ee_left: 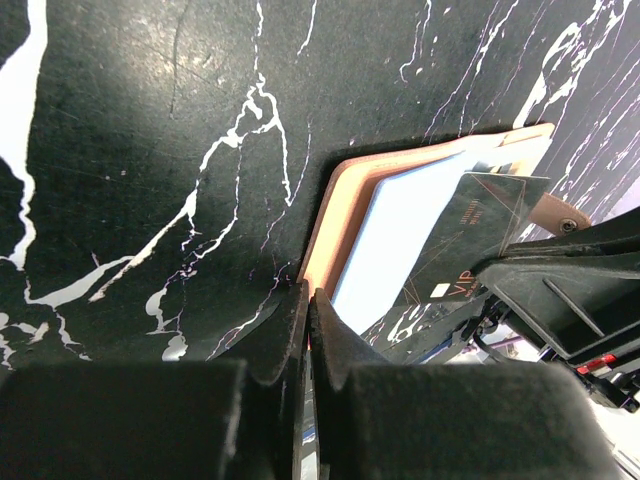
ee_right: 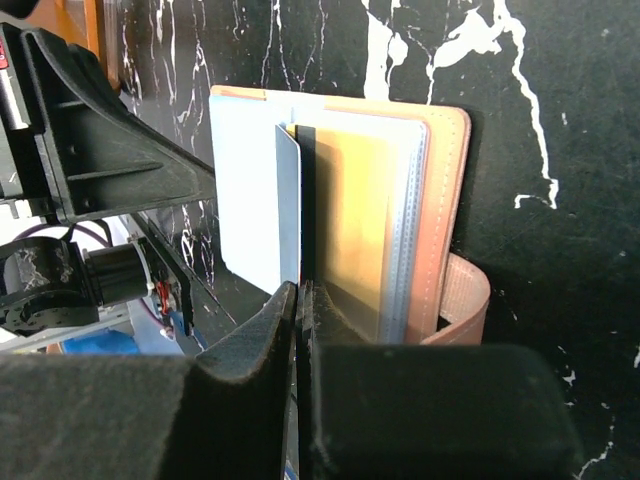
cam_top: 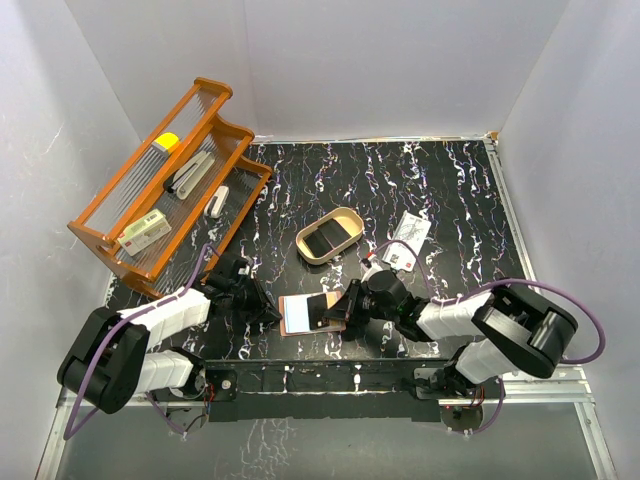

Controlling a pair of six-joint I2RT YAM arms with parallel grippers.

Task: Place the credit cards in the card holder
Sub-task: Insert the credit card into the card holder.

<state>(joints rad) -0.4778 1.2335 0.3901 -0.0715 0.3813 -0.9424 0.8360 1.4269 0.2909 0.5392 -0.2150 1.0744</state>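
Observation:
The card holder lies open near the table's front edge, reddish-brown leather with pale inner pockets and a strap tab. My left gripper is shut on its left edge. My right gripper is shut on a dark credit card printed VIP. The card stands on edge over the open pockets. A pale blue card or pocket face shows inside the holder. A flat packet, white with red and dark print, lies further back to the right.
A tan oval tray with a dark inside sits just behind the holder. A large orange wire rack holding small items stands at the back left. White walls close in the black marbled table.

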